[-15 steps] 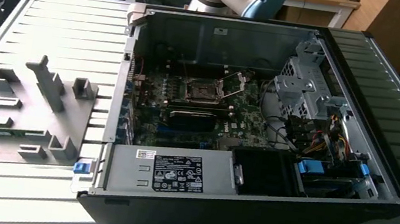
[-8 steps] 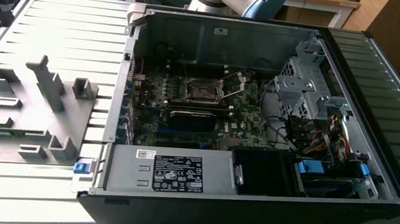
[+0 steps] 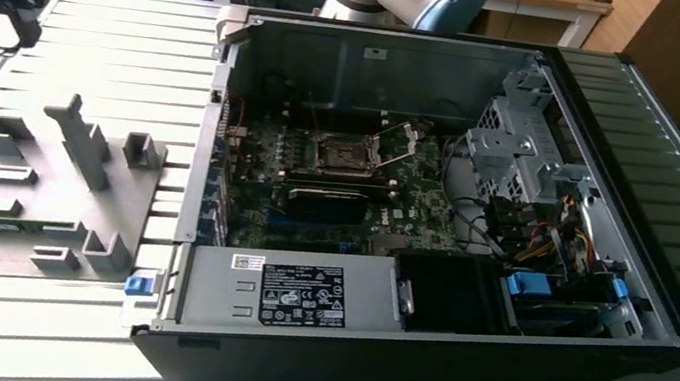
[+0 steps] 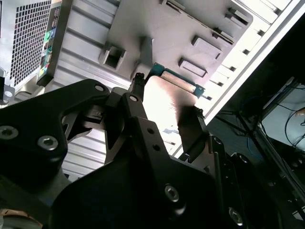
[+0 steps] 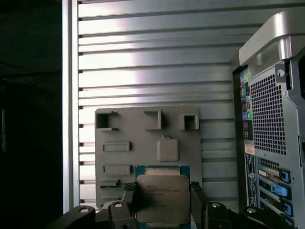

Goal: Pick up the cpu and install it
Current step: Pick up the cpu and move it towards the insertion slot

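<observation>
Pincer is clamped on the cpu, with fingers on two opposite edges and the metal top facing up, as seen in both wrist views. In the exterior view it hangs at 10 o'clock, off the far corner of the grey fixture plate. Bare slatted desk runs at the plate's 12 o'clock. The open PC case is at the plate's 3 o'clock, its side wall standing between them. The socket sits mid-board, with the drive cage and cables at its 3 o'clock.
</observation>
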{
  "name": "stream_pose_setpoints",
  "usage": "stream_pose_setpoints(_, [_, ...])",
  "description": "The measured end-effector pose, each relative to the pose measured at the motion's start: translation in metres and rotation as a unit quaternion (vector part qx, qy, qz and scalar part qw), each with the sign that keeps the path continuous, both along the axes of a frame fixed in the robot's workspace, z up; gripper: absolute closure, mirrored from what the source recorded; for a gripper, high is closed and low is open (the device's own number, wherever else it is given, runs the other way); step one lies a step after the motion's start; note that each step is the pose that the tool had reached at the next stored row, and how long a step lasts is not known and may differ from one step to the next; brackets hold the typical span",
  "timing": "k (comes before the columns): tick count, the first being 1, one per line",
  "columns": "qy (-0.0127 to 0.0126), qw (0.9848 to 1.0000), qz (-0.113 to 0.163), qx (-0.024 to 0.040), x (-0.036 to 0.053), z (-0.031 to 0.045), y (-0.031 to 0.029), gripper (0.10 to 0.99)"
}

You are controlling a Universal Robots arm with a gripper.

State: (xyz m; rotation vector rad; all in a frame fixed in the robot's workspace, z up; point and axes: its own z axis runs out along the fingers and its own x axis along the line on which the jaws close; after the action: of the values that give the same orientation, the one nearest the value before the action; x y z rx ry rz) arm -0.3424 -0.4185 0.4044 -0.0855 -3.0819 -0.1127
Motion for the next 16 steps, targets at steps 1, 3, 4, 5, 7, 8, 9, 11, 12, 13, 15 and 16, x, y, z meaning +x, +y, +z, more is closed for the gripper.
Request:
stream_pose_setpoints(1, [-0.0001, 1.0, 0.0, 0.0, 0.002, -0.0001, 0.0, 0.549])
stream_pose_setpoints(3, [-0.0001, 1.0, 0.0, 0.0, 0.0062, -0.0001, 0.0, 0.549])
stream_pose_setpoints(4, [-0.0001, 1.0, 0.0, 0.0, 0.0084, -0.0001, 0.0, 0.549])
stream_pose_setpoints(5, [-0.0001, 1.0, 0.0, 0.0001, 0.0103, -0.0001, 0.0, 0.549])
stream_pose_setpoints(7, [-0.0001, 1.0, 0.0, 0.0, 0.014, -0.0001, 0.0, 0.549])
stream_pose_setpoints(8, [0.0, 1.0, 0.0, 0.0, 0.0159, 0.0, 0.0, 0.549])
stream_pose_setpoints(9, [0.0, 1.0, 0.0, 0.0, 0.0177, 0.0, 0.0, 0.549])
stream_pose_setpoints(11, [0.0, 1.0, 0.0, 0.0, 0.0215, -0.0001, 0.0, 0.549])
stream_pose_setpoints(12, [-0.0001, 1.0, 0.0, 0.0001, 0.0233, -0.0001, 0.0, 0.549])
stream_pose_setpoints(13, [-0.0001, 1.0, 0.0, 0.0, 0.0251, -0.0001, 0.0, 0.549])
stream_pose_setpoints(15, [-0.0001, 1.0, 0.0, 0.0, 0.0289, -0.0001, 0.0001, 0.549])
stream_pose_setpoints(16, [-0.0001, 1.0, 0.0, 0.0, 0.0308, -0.0001, 0.0001, 0.549])
